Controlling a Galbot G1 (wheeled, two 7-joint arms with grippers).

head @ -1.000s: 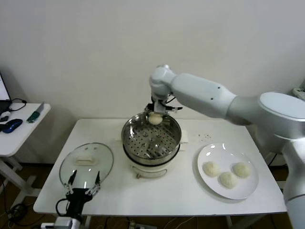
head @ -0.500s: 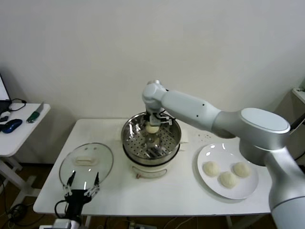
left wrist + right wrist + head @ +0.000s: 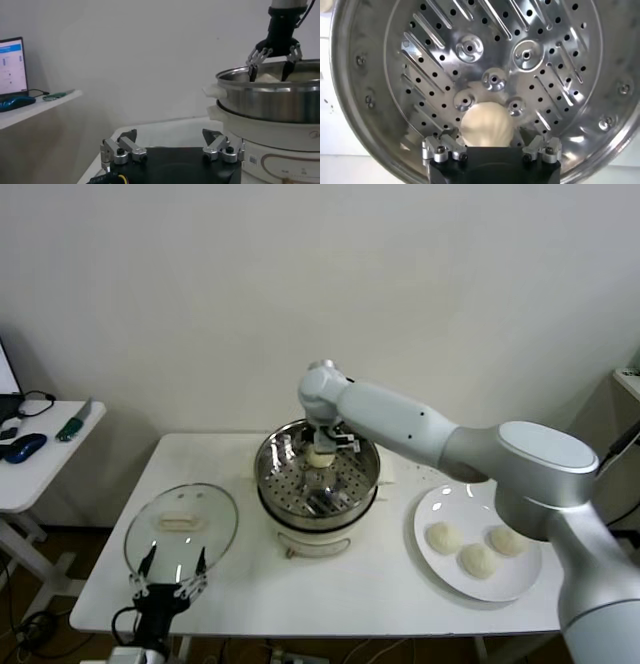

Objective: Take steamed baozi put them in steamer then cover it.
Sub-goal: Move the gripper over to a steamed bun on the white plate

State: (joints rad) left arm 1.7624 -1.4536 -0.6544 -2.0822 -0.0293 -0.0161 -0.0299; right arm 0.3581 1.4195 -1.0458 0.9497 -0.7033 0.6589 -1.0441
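Observation:
One baozi (image 3: 320, 456) lies low inside the shiny steamer (image 3: 300, 509) on its white pot base. My right gripper (image 3: 320, 444) reaches down into the steamer and stands open around this bun, with a small gap on each side. In the right wrist view the bun (image 3: 486, 125) rests on the perforated bottom (image 3: 395, 75) between the gripper's (image 3: 489, 144) spread fingers. Three more baozi (image 3: 477, 560) lie on the white plate (image 3: 430, 569). The glass cover (image 3: 205, 514) lies flat at front left. My left gripper (image 3: 176, 564) hovers open at its near edge.
A white side table (image 3: 40, 454) with a mouse and small tools stands left of the work table. The left wrist view shows the steamer wall (image 3: 270, 100), the right gripper (image 3: 272, 62) above it and the left gripper (image 3: 170, 146) open.
My right gripper has come down from above the steamer's far rim into the basket with the bun, and its fingers now stand apart from it. The left arm has barely moved.

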